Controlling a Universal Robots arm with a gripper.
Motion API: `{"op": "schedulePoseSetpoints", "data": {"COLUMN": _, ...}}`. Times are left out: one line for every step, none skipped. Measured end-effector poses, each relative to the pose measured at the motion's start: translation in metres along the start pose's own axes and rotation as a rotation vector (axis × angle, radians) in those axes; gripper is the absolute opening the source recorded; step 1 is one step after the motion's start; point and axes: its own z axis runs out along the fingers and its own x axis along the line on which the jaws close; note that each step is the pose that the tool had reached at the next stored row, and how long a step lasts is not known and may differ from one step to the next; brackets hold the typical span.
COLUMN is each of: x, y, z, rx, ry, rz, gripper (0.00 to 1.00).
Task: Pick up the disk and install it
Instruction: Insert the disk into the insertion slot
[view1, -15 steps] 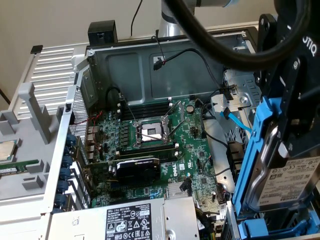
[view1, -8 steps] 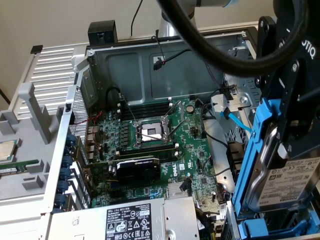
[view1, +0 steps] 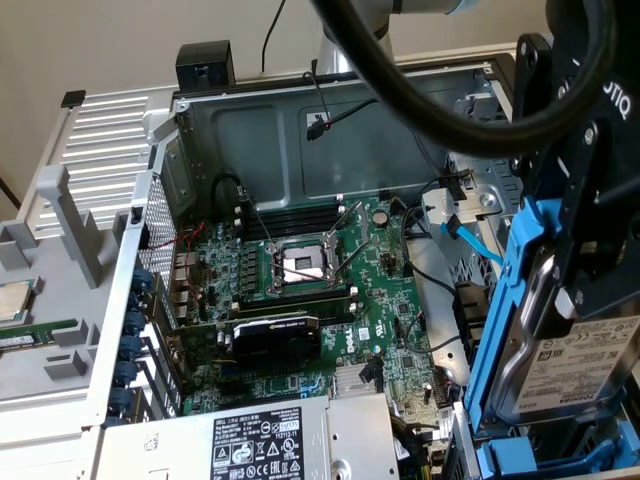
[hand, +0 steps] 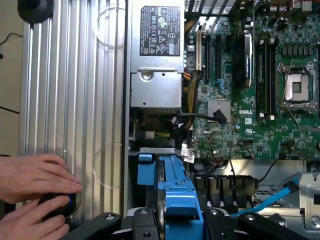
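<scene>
The disk, a silver drive with a white label in a bright blue carrier, stands on edge at the exterior view's right, over the drive bay corner of the open computer case. My gripper is shut on it from above, its black fingers clamped on the two faces. In the wrist view the carrier's blue edge sticks out between the black fingers of the gripper, pointing down at the bay.
The motherboard with its open CPU socket fills the case floor. The silver power-supply box is near the front. A blue cable crosses beside the bay. Another blue carrier front sits below. A person's hands rest on a black knob outside the case.
</scene>
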Motion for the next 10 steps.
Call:
{"op": "schedulePoseSetpoints", "data": {"x": 0.0002, "y": 0.0, "z": 0.0001, "rx": 0.0001, "ry": -0.0001, "rz": 0.0, "gripper": 0.37}}
{"op": "schedulePoseSetpoints", "data": {"x": 0.0005, "y": 0.0, "z": 0.0002, "rx": 0.0002, "ry": -0.0004, "rz": 0.0, "gripper": 0.37}}
{"op": "schedulePoseSetpoints", "data": {"x": 0.0009, "y": 0.0, "z": 0.0002, "rx": 0.0003, "ry": -0.0008, "rz": 0.0, "gripper": 0.37}}
{"op": "schedulePoseSetpoints", "data": {"x": 0.001, "y": -0.0001, "z": 0.0001, "rx": 0.0003, "ry": -0.0006, "rz": 0.0, "gripper": 0.37}}
{"op": "schedulePoseSetpoints", "data": {"x": 0.0012, "y": -0.0001, "z": 0.0001, "rx": 0.0003, "ry": -0.0005, "rz": 0.0, "gripper": 0.37}}
{"op": "schedulePoseSetpoints", "data": {"x": 0.0013, "y": -0.0001, "z": 0.0001, "rx": 0.0002, "ry": -0.0005, "rz": 0.0, "gripper": 0.37}}
{"op": "schedulePoseSetpoints", "data": {"x": 0.0013, "y": -0.0001, "z": 0.0001, "rx": 0.0003, "ry": -0.0005, "rz": 0.0, "gripper": 0.37}}
{"op": "schedulePoseSetpoints", "data": {"x": 0.0015, "y": 0.0, "z": 0.0, "rx": 0.0004, "ry": -0.0003, "rz": 0.0, "gripper": 0.37}}
{"op": "schedulePoseSetpoints", "data": {"x": 0.0016, "y": -0.0001, "z": 0.0001, "rx": 0.0005, "ry": -0.0004, "rz": 0.0, "gripper": 0.37}}
{"op": "schedulePoseSetpoints", "data": {"x": 0.0016, "y": -0.0001, "z": 0.0, "rx": 0.0007, "ry": -0.0004, "rz": 0.0, "gripper": 0.37}}
